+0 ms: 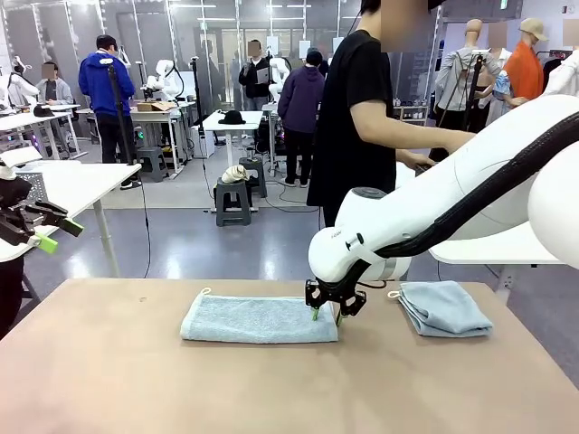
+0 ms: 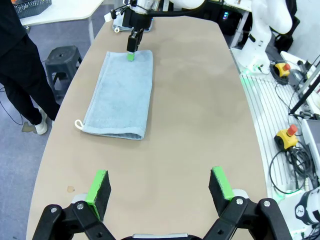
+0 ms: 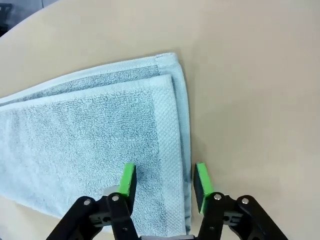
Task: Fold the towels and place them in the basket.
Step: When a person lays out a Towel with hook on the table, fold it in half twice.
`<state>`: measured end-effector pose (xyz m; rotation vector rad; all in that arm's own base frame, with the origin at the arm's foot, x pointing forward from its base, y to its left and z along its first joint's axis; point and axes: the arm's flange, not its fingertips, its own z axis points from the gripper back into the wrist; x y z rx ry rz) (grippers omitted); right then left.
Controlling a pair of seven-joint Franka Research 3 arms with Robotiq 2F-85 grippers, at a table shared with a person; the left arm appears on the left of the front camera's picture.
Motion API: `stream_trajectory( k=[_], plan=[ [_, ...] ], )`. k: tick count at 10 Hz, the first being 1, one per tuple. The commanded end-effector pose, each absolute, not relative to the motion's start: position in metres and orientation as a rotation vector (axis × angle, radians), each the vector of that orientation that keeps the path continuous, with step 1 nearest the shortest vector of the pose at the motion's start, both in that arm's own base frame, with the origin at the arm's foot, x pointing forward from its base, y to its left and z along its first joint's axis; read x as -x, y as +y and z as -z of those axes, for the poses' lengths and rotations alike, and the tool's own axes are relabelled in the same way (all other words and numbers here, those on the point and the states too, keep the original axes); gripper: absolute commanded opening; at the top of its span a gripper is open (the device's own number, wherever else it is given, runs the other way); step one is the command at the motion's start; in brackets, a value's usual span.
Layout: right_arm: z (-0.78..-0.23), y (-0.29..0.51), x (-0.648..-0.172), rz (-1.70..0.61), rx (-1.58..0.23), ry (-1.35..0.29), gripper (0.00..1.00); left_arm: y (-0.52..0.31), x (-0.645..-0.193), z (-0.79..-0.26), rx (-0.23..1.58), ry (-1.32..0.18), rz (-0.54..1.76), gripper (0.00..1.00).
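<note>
My right gripper (image 1: 327, 314) is down on the end of the long folded towel (image 1: 258, 319). Its pads (image 3: 128, 179) stand partly closed around the hem, one on the cloth and one just off the edge; I cannot tell if it grips the towel. My left gripper (image 2: 159, 186) is wide open and holds nothing, above the bare table (image 2: 200, 125), well apart from this towel. A second folded towel (image 1: 445, 308) lies beyond that end, near the person (image 1: 362, 117).

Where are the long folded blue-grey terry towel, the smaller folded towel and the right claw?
Long folded blue-grey terry towel (image 1: 253, 319): front view, top face.
Smaller folded towel (image 1: 445, 307): front view, top.
Right claw (image 3: 164, 181): right wrist view, between fingertips.
</note>
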<state>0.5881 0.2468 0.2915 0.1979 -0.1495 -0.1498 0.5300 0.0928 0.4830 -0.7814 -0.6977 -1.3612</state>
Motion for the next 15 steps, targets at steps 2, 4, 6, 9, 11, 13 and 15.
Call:
stream_trajectory(
  k=[2,4,6,9,11,13,15],
  plan=[
    [-0.292,0.257,-0.595,0.193,-0.148,-0.147,0.26,0.093,-0.53,-0.483,0.781,-0.696,1.36,1.0],
    [-0.292,0.258,-0.595,0.193,-0.135,-0.143,0.06,0.093,-0.53,-0.483,0.781,-0.696,1.36,1.0],
    [-0.291,0.257,-0.595,0.195,-0.121,-0.14,0.0,0.093,-0.53,-0.483,0.781,-0.696,1.36,1.0],
    [-0.292,0.246,-0.594,0.183,-0.137,-0.129,0.0,0.093,-0.53,-0.483,0.781,-0.696,1.36,1.0],
    [-0.3,0.216,-0.586,0.094,-0.168,-0.143,0.0,0.093,-0.53,-0.483,0.781,-0.696,1.36,1.0],
    [-0.311,0.183,-0.576,0.063,-0.168,-0.154,0.0,0.093,-0.53,-0.483,0.781,-0.696,1.36,1.0],
    [-0.318,0.169,-0.57,0.05,-0.18,-0.143,0.0,0.093,-0.53,-0.483,0.781,-0.696,1.36,1.0]
  ],
)
